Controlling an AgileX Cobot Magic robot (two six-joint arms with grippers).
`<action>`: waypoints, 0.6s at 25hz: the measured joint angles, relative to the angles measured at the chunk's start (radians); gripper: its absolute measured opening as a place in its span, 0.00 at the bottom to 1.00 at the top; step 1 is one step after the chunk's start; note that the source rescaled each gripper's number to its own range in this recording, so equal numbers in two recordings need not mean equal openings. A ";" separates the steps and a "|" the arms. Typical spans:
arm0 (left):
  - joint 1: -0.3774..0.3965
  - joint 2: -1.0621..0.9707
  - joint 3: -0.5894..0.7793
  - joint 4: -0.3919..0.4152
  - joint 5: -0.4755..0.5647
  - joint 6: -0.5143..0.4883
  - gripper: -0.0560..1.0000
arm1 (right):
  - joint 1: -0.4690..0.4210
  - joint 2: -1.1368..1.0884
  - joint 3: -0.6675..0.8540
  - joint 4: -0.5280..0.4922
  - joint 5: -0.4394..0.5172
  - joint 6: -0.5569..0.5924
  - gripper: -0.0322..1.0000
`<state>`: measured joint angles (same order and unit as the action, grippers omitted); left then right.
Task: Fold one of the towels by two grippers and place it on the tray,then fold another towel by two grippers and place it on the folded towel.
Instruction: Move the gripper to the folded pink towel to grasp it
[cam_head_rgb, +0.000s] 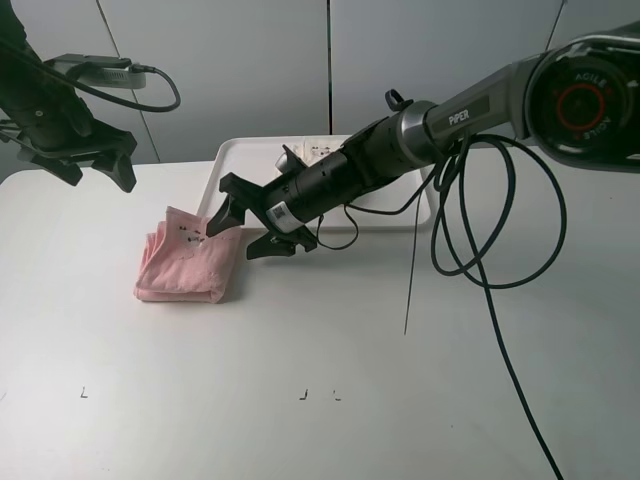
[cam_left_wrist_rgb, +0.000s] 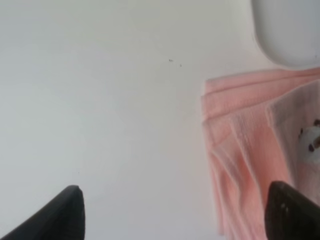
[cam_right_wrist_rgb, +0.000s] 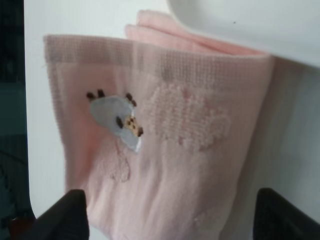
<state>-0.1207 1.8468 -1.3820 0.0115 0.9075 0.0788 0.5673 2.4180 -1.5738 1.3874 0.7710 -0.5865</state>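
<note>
My right gripper (cam_head_rgb: 252, 226) is spread open right at the edge of the folded pink towel (cam_head_rgb: 190, 262), one finger over the cloth and nothing pinched between them. The towel lies on the white table (cam_head_rgb: 320, 400), just beside the white tray (cam_head_rgb: 240, 155), not in it. My arm hides most of the tray; a pale patch (cam_head_rgb: 318, 149) there may be the cream towel. My left gripper (cam_head_rgb: 95, 160) is open, raised, well apart, holding nothing.
</note>
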 joint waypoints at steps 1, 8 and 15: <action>0.000 0.000 0.000 0.000 -0.002 0.000 0.93 | 0.000 0.006 0.000 0.007 0.000 0.000 0.75; 0.000 0.000 0.000 0.000 -0.014 0.002 0.93 | 0.051 0.019 0.002 0.036 -0.053 -0.024 0.75; 0.000 0.000 0.000 0.001 -0.016 0.002 0.93 | 0.060 0.024 0.002 0.049 -0.088 -0.028 0.70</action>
<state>-0.1207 1.8468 -1.3820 0.0130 0.8914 0.0805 0.6270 2.4422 -1.5718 1.4360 0.6833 -0.6147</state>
